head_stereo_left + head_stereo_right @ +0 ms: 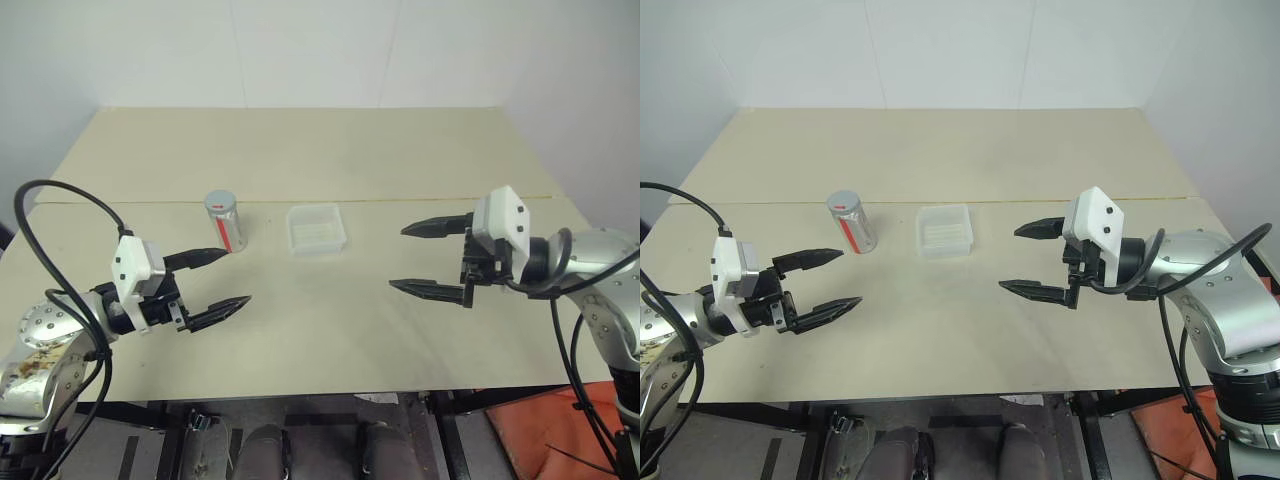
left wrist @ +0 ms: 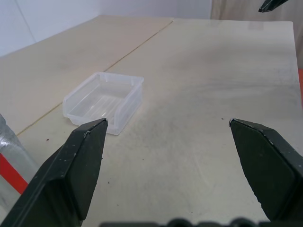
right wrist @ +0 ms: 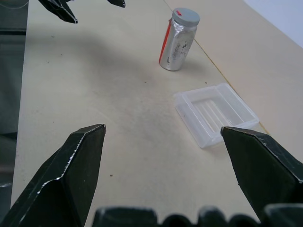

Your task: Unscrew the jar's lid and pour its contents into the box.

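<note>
From the head, you have not started: the jar (image 1: 224, 221) stands on the table (image 1: 330, 150) by the box (image 1: 317, 228), lid (image 1: 220, 201) on. Your left gripper (image 1: 220, 279) and right gripper (image 1: 432, 259) are wide open and empty. Grab the jar next

Right wrist: the jar is shiny and round, the box see-through plastic

No readable text, not even on the jar (image 1: 226, 222) label.
</note>
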